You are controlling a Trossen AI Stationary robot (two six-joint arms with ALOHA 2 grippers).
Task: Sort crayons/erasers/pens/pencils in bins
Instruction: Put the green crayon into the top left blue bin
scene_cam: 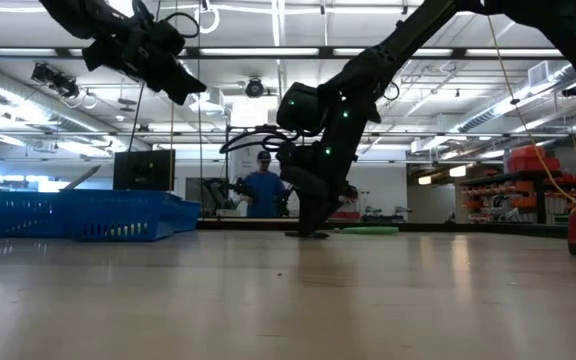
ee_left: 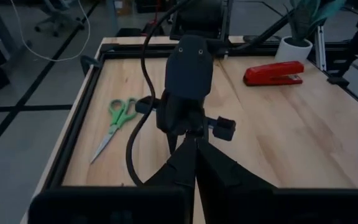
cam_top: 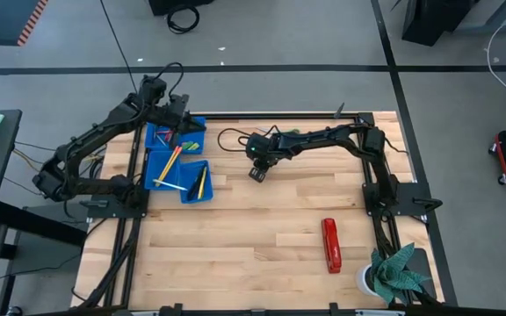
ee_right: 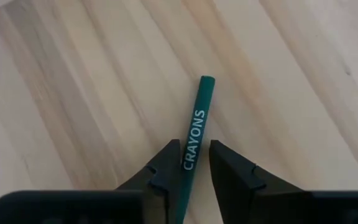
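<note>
Green crayon [ee_right: 196, 124]: lies flat on the wooden surface [ee_right: 73, 93], mid-frame in the right wrist view, label up, one end pointing away from the camera. Sits alone in the middle of the high view, well apart from the blue bins [cam_top: 154, 160] at the upper left, so needs carrying there.

Right gripper [ee_right: 194, 155]: lowered to the surface, straddles the near half of the crayon with one finger on each side. Open, with a sliver of wood showing beside the crayon; lined up for a squeeze across the stick, probably the pick-up step, not yet a firm hold.

Bins: clustered together at the upper left of the high view, already hold some pencils [cam_top: 167, 168] in yellow and orange.

Left gripper [ee_left: 195, 144]: closed on nothing, hangs above the bins, seemingly waiting out of the way.

Off-task: red stapler [cam_top: 330, 246] lower right, green-handled scissors [ee_left: 118, 118] by the far edge.
</note>
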